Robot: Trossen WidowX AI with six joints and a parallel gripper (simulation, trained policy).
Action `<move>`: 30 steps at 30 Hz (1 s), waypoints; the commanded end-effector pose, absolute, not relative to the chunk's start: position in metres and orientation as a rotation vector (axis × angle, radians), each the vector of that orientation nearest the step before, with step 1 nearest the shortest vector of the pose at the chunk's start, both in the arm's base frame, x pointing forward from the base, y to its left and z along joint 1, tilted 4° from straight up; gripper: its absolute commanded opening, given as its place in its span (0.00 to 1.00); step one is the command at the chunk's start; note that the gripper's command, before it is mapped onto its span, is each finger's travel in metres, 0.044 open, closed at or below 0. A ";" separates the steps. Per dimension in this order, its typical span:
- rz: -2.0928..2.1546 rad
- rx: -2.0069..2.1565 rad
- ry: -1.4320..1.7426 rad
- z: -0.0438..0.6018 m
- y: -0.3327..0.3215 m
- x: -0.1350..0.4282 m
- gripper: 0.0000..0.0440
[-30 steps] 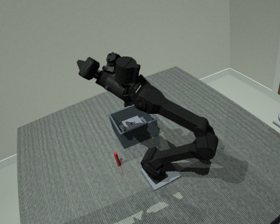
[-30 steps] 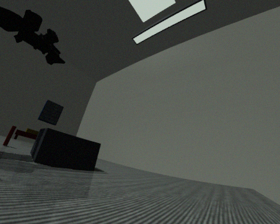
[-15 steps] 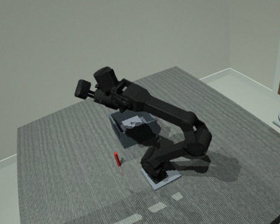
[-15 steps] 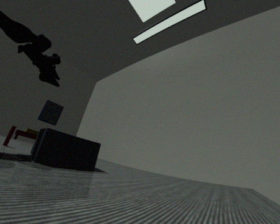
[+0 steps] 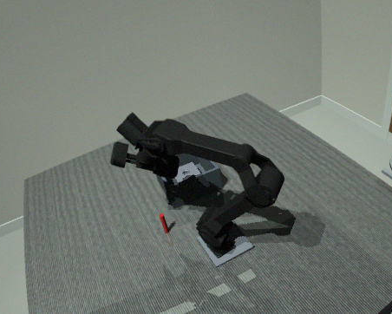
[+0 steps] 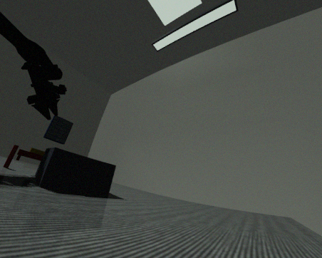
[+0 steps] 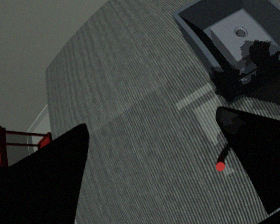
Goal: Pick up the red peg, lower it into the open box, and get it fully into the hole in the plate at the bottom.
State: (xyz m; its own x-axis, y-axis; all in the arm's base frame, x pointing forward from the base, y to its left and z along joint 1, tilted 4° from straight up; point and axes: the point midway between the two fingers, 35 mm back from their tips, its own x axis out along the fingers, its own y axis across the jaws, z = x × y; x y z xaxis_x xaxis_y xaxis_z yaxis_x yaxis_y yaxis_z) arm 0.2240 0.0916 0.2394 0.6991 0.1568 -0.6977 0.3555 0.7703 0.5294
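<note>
The red peg [image 5: 164, 224] [image 6: 11, 157] [image 7: 220, 166] stands upright on the table; the wrist view shows its top end beside the right finger, far below it. The grey open box [image 5: 212, 177] [image 6: 78, 174] [image 7: 193, 42] stands behind the peg. Its pale bottom plate [image 5: 188, 168] [image 7: 223, 37] has a round hole [image 7: 240, 32]; part of the plate is in shadow. My gripper [image 6: 53, 117] [image 7: 155, 121] is open and empty, pointing down high above the table. Its fingertips are hard to make out in the top view, where the arm partly hides the box.
The arm's base plate [image 5: 218, 261] is on the table [image 5: 82, 243], right of the peg. A red frame-like piece of furniture [image 7: 25, 140] is beyond the table's edge. A dark blue panel [image 6: 58, 130] shows behind the box.
</note>
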 end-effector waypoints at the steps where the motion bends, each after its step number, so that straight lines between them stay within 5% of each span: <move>1: -0.172 0.685 0.893 0.220 0.093 0.218 1.00; 30: -0.570 0.525 1.331 0.069 0.114 0.176 1.00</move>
